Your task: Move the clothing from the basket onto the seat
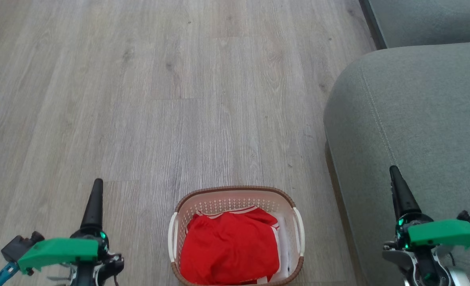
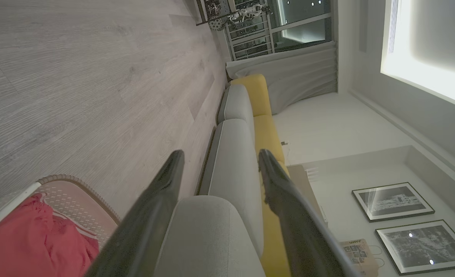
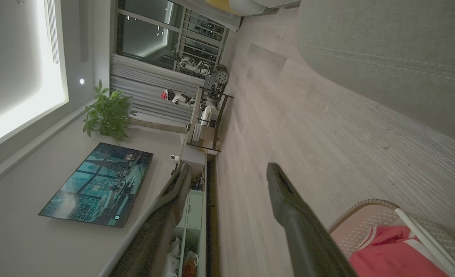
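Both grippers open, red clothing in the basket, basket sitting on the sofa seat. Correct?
No: the basket stands on the wood floor beside the seat, not on it, as the head view shows. The left gripper and right gripper are open, and the red clothing is in the basket.

Both arms: long black tapered fingers (image 1: 94, 206), bright green wrist housings (image 1: 445, 232), teal lights (image 1: 399, 227).

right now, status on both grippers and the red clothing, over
Left gripper open, empty; right gripper open, empty. Clothing heaped in basket, untouched. Seat just right of basket, nothing seen in the way.
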Available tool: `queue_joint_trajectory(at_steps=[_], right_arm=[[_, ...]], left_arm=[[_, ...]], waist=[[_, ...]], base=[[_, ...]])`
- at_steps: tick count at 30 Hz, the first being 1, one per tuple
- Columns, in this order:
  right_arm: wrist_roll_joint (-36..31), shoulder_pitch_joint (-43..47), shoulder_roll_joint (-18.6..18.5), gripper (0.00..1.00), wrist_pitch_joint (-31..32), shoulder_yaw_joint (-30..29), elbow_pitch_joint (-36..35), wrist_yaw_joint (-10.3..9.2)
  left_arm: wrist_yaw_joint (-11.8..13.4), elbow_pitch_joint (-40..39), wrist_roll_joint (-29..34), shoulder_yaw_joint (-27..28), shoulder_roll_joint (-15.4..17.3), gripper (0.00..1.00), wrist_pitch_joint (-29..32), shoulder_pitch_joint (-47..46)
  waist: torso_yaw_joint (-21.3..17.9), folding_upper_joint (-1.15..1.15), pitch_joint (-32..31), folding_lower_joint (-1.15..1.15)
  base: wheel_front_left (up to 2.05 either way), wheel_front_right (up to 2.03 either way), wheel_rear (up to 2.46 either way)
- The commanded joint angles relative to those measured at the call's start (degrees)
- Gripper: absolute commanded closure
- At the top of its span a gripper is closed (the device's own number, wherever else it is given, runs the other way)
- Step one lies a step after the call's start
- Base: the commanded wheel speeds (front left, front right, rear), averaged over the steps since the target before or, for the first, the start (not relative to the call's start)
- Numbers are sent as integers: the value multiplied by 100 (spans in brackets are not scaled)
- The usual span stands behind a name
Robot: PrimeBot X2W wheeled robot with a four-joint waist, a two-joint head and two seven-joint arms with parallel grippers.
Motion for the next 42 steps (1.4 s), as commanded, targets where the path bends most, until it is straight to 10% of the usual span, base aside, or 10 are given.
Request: queue_joint_trajectory(at_steps=[1, 42], right_arm=[[-188, -206, -96, 0, -80, 72, -276, 0], [-3853, -135, -221, 0, -759, 520, -617, -1]], left_arm=[[-6, -265, 197, 22, 64, 0, -83, -315], [23, -675, 4160, -427, 113, 0, -753, -324]], waist=[[2, 0, 0, 0], [50, 0, 5, 0]], base=[[0, 0, 0], [0, 0, 0]])
